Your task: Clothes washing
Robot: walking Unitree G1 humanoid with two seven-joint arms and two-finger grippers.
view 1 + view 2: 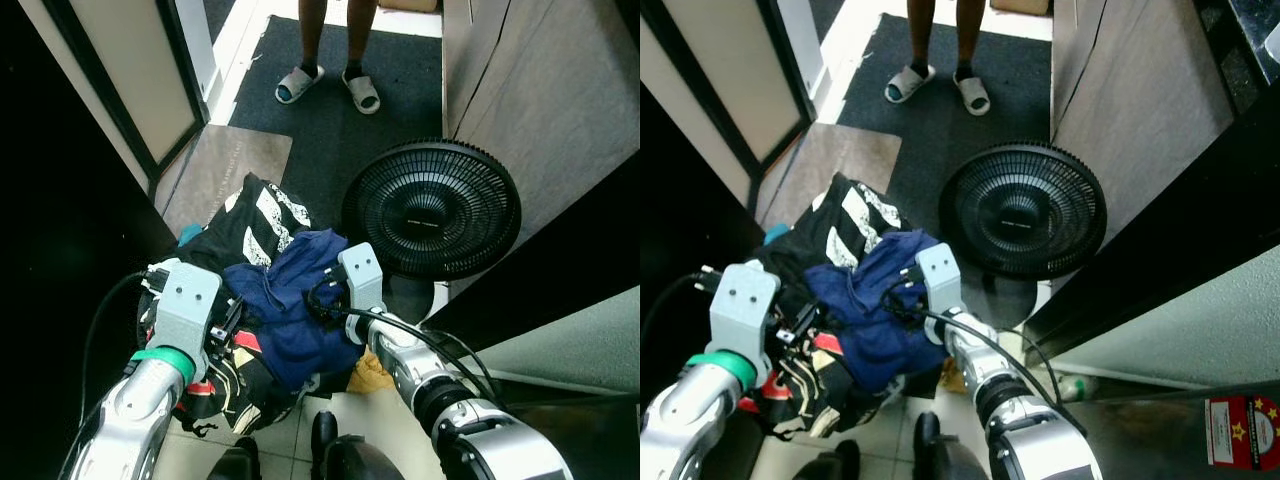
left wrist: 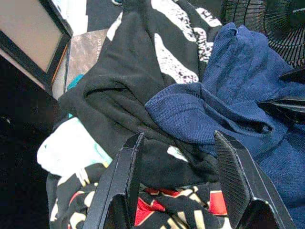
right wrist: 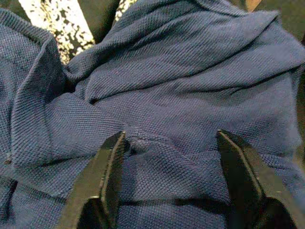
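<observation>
The navy polo shirt (image 3: 157, 109) lies atop the clothes pile (image 1: 240, 290), directly beneath the right gripper (image 3: 167, 181), whose spread fingers straddle a fold, while the left gripper (image 2: 178, 183), also spread, hovers beside it over the black garment (image 2: 119, 90).

Head downward; wrists near clothes pile (image 1: 262, 300)

A home, by the look of it: a heap of worn clothes (image 1: 265, 290) on the tiled floor (image 1: 290, 440), a black floor fan (image 1: 432, 208), a dark doormat (image 1: 340, 110), and a person's slippered feet (image 1: 328, 85).
</observation>
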